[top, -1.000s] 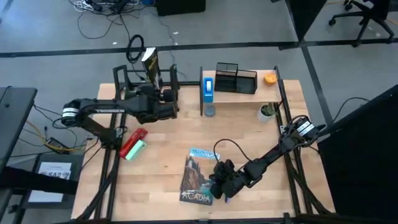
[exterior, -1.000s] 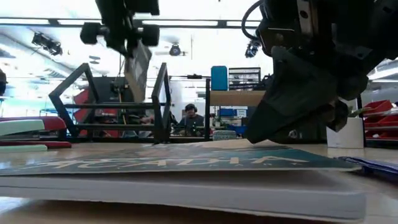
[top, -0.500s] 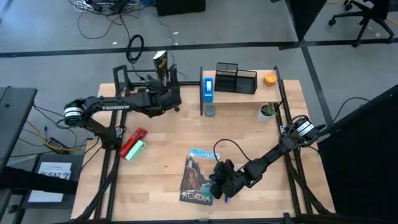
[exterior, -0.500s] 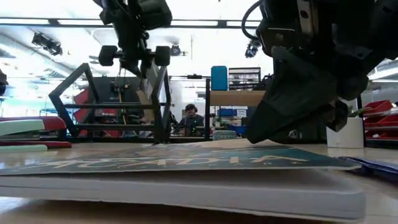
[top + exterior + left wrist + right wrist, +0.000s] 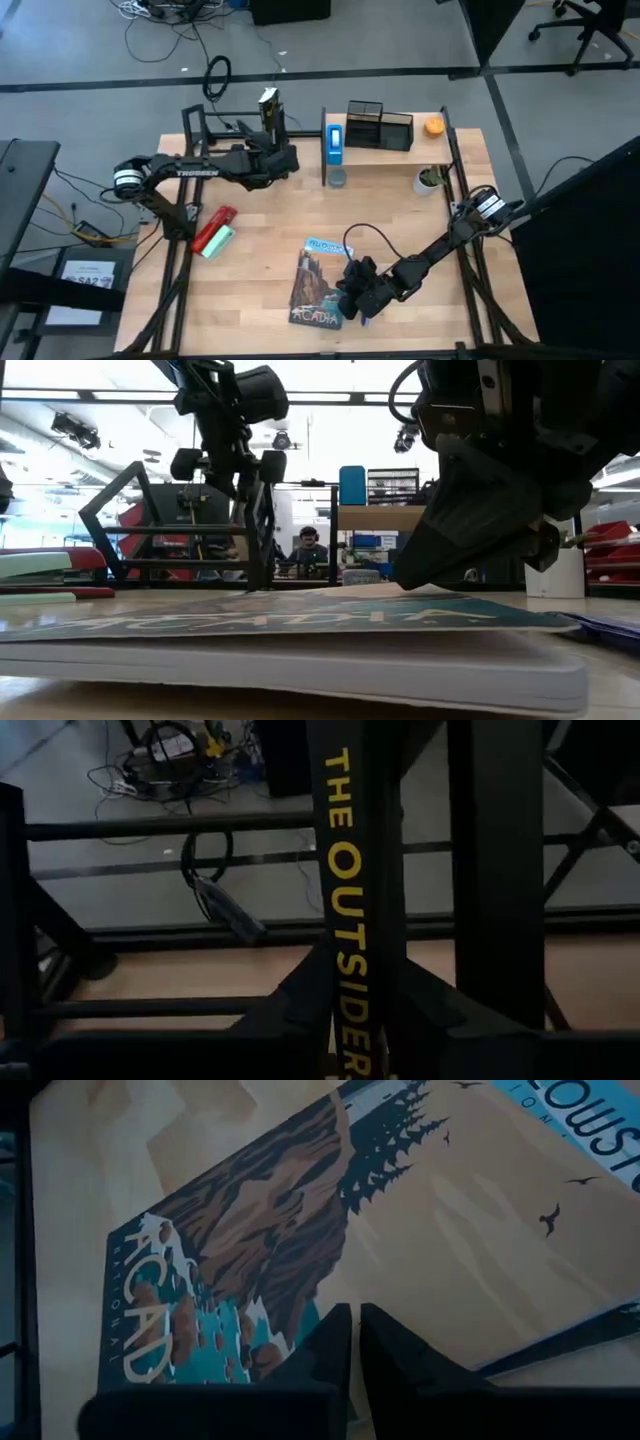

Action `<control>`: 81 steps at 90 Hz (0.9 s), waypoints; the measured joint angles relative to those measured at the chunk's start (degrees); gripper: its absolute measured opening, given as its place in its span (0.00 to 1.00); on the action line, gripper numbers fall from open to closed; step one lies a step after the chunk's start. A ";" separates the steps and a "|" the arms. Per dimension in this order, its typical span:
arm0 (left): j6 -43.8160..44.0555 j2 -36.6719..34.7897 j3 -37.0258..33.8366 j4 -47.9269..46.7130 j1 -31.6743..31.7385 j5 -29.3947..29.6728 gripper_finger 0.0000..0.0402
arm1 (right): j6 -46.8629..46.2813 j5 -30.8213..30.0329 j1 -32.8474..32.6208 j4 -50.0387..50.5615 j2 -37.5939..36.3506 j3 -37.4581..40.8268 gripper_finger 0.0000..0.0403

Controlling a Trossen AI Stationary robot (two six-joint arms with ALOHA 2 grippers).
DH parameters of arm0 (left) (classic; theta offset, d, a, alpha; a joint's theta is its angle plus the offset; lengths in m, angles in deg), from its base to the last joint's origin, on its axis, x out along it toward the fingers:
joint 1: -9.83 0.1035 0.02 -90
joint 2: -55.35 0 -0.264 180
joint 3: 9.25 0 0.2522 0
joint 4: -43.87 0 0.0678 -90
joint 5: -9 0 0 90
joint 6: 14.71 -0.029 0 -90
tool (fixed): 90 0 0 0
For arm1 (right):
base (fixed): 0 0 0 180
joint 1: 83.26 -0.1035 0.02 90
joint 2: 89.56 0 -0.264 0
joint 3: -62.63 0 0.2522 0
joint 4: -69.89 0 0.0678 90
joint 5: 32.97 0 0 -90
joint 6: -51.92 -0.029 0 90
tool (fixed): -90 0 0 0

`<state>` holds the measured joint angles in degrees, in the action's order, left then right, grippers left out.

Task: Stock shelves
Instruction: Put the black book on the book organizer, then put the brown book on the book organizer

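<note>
Left gripper [image 5: 268,150]: clenched on a black paperback with yellow spine lettering "THE OUTSIDER" [image 5: 352,900], held upright, spine toward the wrist camera; positioned at the right end of the black metal-tube rack [image 5: 215,128], book top rising above the rack's upper bars. Whether the book's foot touches the rack floor: cannot tell. Left arm reaching in from the table's left edge.

Black metal-tube rack: far-left area of the table, near the far edge; open frame, angled end pieces visible in the low view [image 5: 150,525].

Right gripper [image 5: 358,295]: fingers [image 5: 330,1350] closed together with only a slit between, holding nothing, tips down over the "ACADIA" book cover [image 5: 250,1270]. Right arm entering from the table's right edge.

"ACADIA" book [image 5: 320,285]: flat, near the table's front edge, roughly mid-width; second printed item with a blue border [image 5: 328,245] lying under its far end.

Wood-board shelf [image 5: 400,152]: far-right area of the table, just beside the rack. On its top board: blue box [image 5: 334,140] at the left end, black mesh organizer [image 5: 380,126] at centre, orange object [image 5: 433,126] at the right end.

Red and green objects [image 5: 215,233]: lying together near the table's left edge.
</note>
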<state>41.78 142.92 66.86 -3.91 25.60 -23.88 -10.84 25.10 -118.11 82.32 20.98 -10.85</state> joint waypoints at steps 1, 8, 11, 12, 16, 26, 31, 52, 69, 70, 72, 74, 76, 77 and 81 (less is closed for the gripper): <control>-0.33 0.00 0.00 0.02 -0.01 -0.12 0.16 | 0.00 -0.01 0.00 -0.01 0.00 0.00 0.00; -2.06 -0.04 0.00 0.22 -0.02 -0.95 0.18 | 0.00 0.00 0.00 0.01 0.00 0.00 0.00; -2.33 -0.04 0.00 0.20 -0.02 -1.28 0.19 | -0.02 -0.01 0.00 0.00 0.00 0.00 0.00; -2.39 -0.04 0.00 0.17 -0.02 -1.35 0.19 | 0.00 -0.01 0.00 0.00 0.00 0.00 0.00; -2.58 -0.10 0.00 0.12 -0.02 -1.37 0.21 | -0.02 -0.01 0.00 -0.04 0.00 0.00 0.00; -5.09 -0.75 0.00 0.46 -0.07 -2.54 0.27 | -0.02 -0.01 0.00 -0.13 0.00 0.00 0.00; -6.87 -1.35 0.00 0.80 -0.04 -3.60 0.29 | -0.02 -0.01 0.00 -0.13 0.00 0.00 0.00; -10.11 -3.62 0.00 1.27 -0.11 -5.10 0.39 | -0.04 -0.01 0.09 -0.61 0.00 0.00 0.00; -15.03 -6.66 0.67 1.08 -0.50 -5.39 0.39 | -0.04 -0.01 0.09 -0.84 0.00 0.00 0.00; -15.47 -6.85 0.79 1.07 -0.55 -5.39 0.39 | -0.04 -0.01 0.09 -0.84 0.00 0.00 0.00; -16.39 -7.24 1.04 1.05 -0.73 -5.38 0.39 | -0.04 -0.01 0.09 -0.85 0.00 0.00 0.00; -17.45 -7.63 1.36 1.03 -0.89 -5.39 0.39 | -0.04 -0.01 0.09 -0.86 0.00 0.00 0.00; -18.40 -8.06 1.76 1.06 -1.07 -5.37 0.39 | -0.06 -0.01 0.09 -0.85 0.00 0.00 0.00; -19.00 -8.30 1.99 1.06 -1.18 -5.37 0.39 | -0.05 -0.01 0.09 -0.85 0.00 0.00 0.00; -21.14 -9.09 2.88 1.10 -1.68 -5.39 0.39 | -0.04 -0.01 0.09 -0.83 0.00 0.00 0.00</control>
<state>20.65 133.83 69.74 -2.81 23.92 -29.27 -10.88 25.09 -118.03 81.49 20.98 -10.85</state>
